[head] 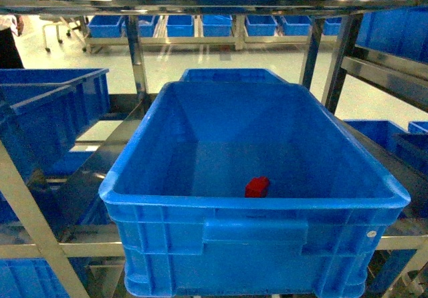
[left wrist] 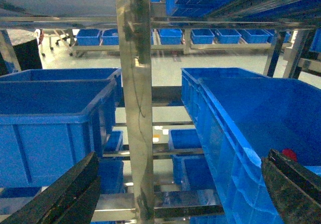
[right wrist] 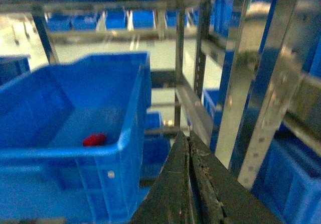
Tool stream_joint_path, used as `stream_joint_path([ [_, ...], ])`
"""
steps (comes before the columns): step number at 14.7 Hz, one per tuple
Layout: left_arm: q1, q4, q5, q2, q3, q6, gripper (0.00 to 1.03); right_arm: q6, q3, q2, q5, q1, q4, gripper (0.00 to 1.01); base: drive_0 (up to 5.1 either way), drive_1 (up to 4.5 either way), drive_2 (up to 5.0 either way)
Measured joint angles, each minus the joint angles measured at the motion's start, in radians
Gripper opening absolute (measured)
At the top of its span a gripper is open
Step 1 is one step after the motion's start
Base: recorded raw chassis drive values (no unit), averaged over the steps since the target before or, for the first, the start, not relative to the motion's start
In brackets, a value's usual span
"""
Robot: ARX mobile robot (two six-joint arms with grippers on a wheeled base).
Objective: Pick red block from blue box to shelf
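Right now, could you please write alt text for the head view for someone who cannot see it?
A small red block lies on the floor of a large blue box, near its front wall. The box sits on a steel shelf, with more blue bins around; no gripper shows.

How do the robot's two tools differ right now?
The left tool is open, its two dark fingers spread wide at the bottom corners of its wrist view. The right tool is shut, fingers pressed together into one wedge. The left faces a steel upright of the shelf; the right sits beside the blue box. Both are dark and hold nothing.
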Motion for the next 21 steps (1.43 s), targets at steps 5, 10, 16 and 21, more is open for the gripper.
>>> stream_joint_path([
  [5, 0.0, 0.0, 0.001, 0.0, 0.0, 0.0, 0.98, 0.0, 0.0, -0.061, 0.001, 0.0, -0.018, 0.02, 0.0, 0.0, 0.0],
  [10, 0.0, 0.0, 0.001, 0.0, 0.0, 0.0, 0.98, 0.0, 0.0, -0.061, 0.001, 0.0, -0.017, 0.63, 0.0, 0.0, 0.0],
  [16, 0.0, 0.0, 0.001, 0.0, 0.0, 0.0, 0.98, 0.0, 0.0, -0.061, 0.001, 0.0, -0.017, 0.98, 0.0, 0.0, 0.0],
  [21, 0.0, 0.0, 0.001, 0.0, 0.0, 0.0, 0.98, 0.0, 0.0, -0.061, 0.001, 0.0, -0.017, 0.98, 0.0, 0.0, 0.0],
])
